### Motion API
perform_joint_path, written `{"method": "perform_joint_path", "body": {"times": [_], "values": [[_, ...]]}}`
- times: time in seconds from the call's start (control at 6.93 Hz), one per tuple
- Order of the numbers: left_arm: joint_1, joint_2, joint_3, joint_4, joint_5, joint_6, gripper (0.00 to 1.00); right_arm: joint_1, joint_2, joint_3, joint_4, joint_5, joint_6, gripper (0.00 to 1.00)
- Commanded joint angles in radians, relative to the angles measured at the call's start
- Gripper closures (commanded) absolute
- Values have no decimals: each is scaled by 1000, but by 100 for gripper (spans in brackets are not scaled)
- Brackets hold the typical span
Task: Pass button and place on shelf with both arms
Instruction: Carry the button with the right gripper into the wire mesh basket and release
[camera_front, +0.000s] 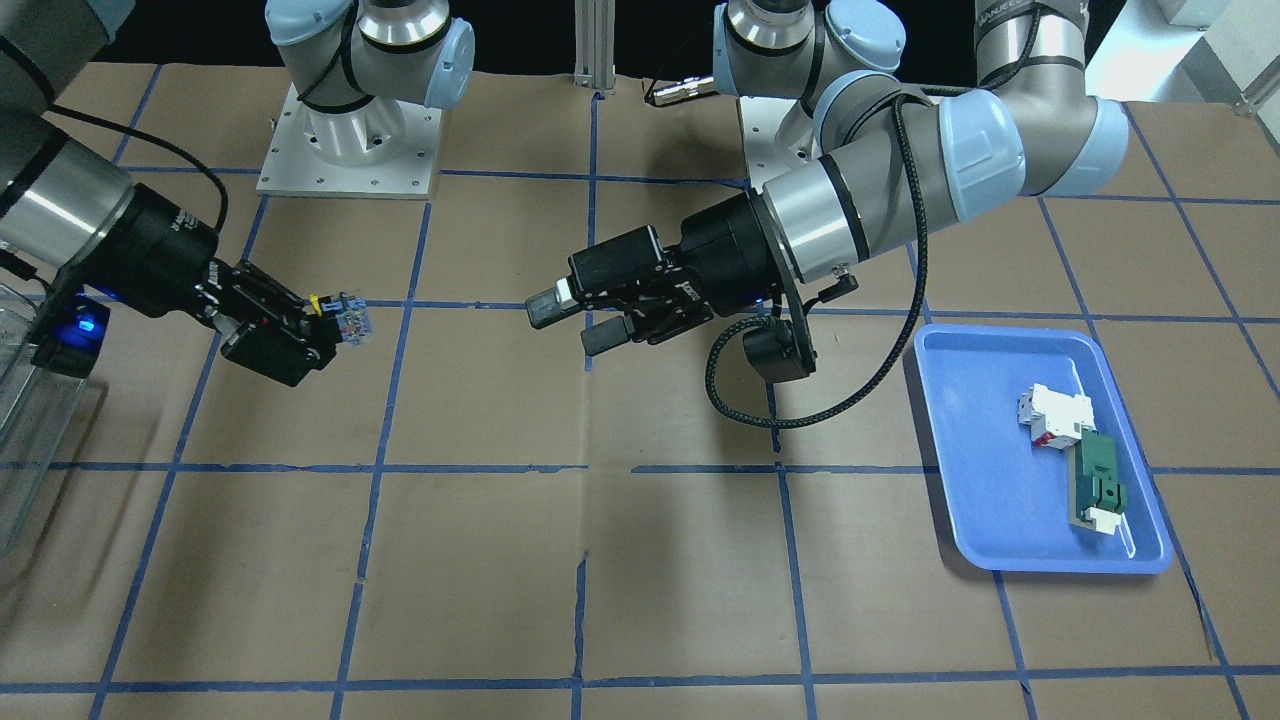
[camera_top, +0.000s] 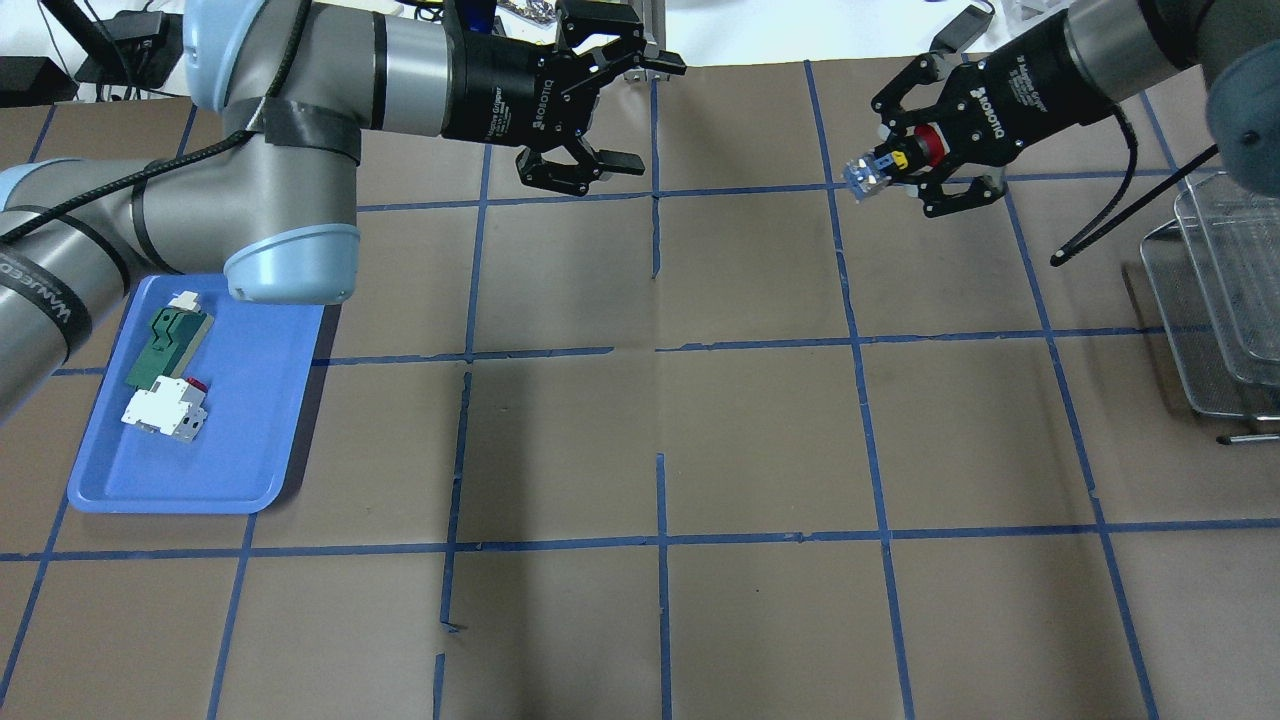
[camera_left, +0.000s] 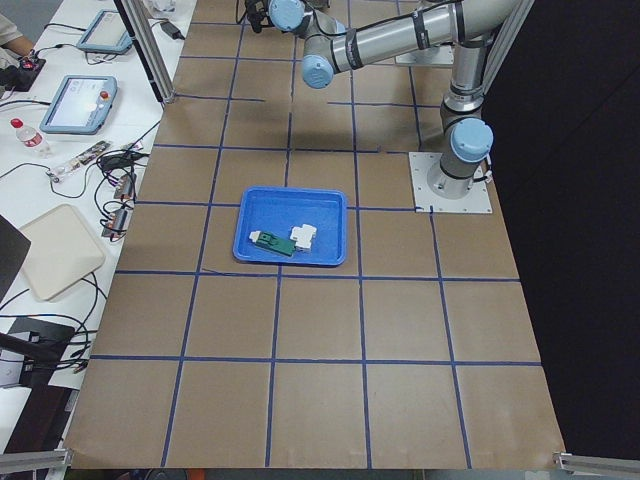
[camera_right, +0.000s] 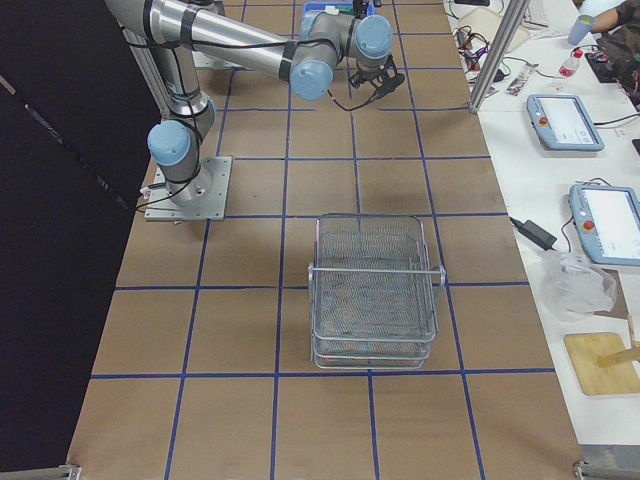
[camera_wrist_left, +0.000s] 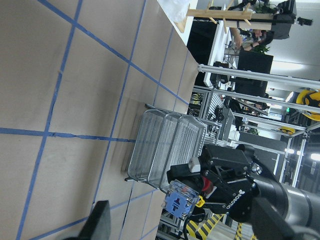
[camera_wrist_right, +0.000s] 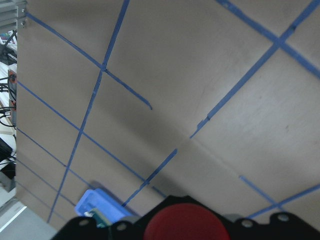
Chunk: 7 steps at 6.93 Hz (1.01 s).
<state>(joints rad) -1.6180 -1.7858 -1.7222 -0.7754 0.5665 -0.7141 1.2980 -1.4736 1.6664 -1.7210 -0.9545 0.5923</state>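
Button (camera_top: 893, 160) in right tool (camera_top: 912, 152); shelf (camera_top: 1195, 330) nearby

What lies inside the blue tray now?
In the blue tray lie a white block with a red mark and a green flat part, touching. Overhead, the left arm's elbow covers one corner; the front view shows that corner bare.

Brown blue-taped table (camera_top: 760, 430), white side desk (camera_right: 512, 150), aluminium post (camera_right: 497, 50)

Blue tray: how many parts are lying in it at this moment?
2. A white block and a green flat part lie next to each other in the blue tray. Nothing appears hidden under them.
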Motion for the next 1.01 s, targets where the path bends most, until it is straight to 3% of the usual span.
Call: {"method": "perform_joint_path", "body": {"times": [0.0, 0.29, 0.43, 0.58, 0.72, 0.87], "values": [[-16, 17, 62, -134, 171, 8, 0, -125, 6, -11, 0, -169, -396, 100], [-46, 39, 105, -227, 387, 24, 0, -242, 24, -48, -3, -284, -703, 100], [-54, 36, 183, -396, 518, 38, 0, -249, 68, -104, 0, -343, -768, 100], [-54, 20, 257, -606, 626, 153, 0, -252, 131, -167, -3, -418, -857, 100], [-52, 20, 256, -683, 759, 341, 0, -278, 175, -215, 0, -470, -938, 100], [-51, 55, 250, -744, 815, 457, 0, -339, 193, -224, 1, -483, -1029, 100]]}}
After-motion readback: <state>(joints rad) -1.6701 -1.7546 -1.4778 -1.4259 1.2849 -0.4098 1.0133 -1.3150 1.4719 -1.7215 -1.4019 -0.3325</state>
